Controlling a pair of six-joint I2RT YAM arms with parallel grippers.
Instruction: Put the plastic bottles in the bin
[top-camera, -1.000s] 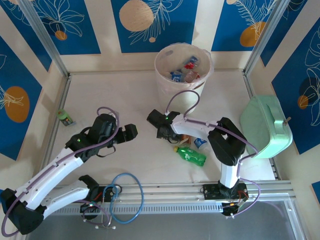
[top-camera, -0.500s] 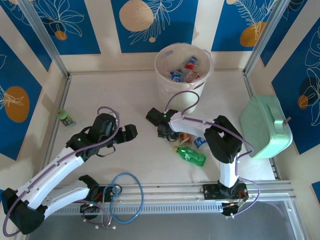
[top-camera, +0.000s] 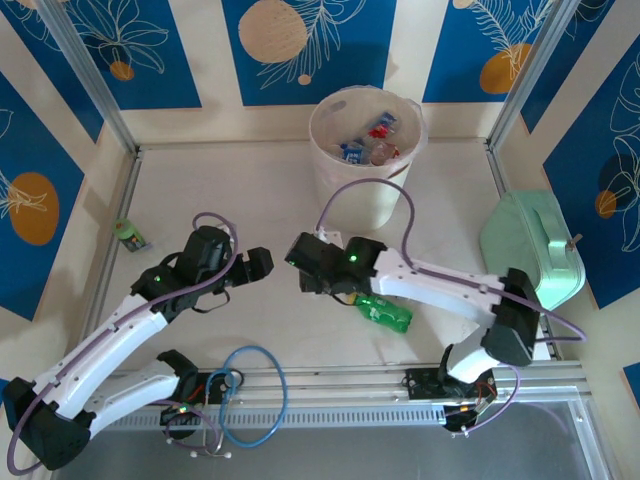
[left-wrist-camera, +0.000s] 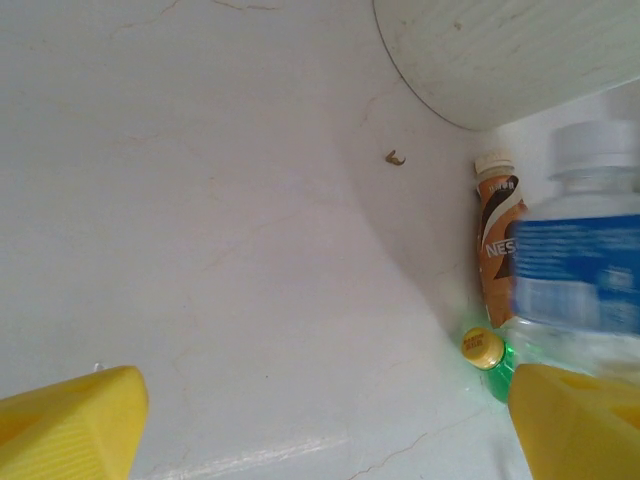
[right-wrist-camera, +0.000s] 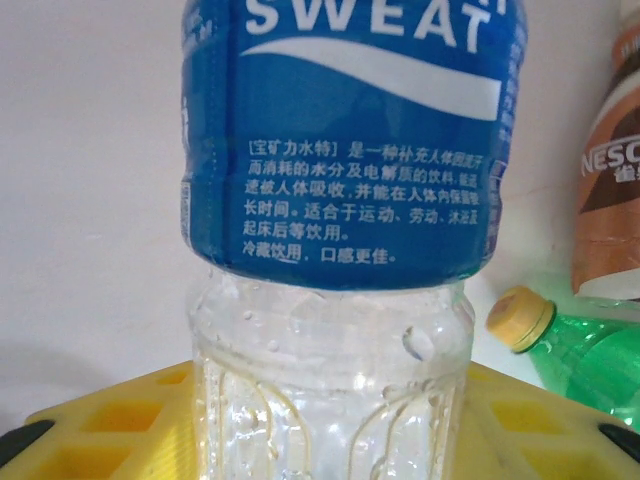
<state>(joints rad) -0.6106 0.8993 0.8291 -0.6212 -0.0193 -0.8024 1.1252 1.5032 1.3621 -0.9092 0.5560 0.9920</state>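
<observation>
- Right gripper clamps the blue bottle mid-table by its clear end. It's slick plastic, so it could slip or swing on the way to the bin at far centre.
- Left gripper hangs wide, empty.
- Right wrist view shows the grip up close — top view shows the route and a green bottle lying near right.

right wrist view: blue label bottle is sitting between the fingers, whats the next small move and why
Probably a small move toward the bin. The right gripper looks closed on the clear lower body of the blue-labelled bottle. The green bottle and the brown bottle lie below it, so it should avoid knocking them when swinging toward the bin.
</observation>
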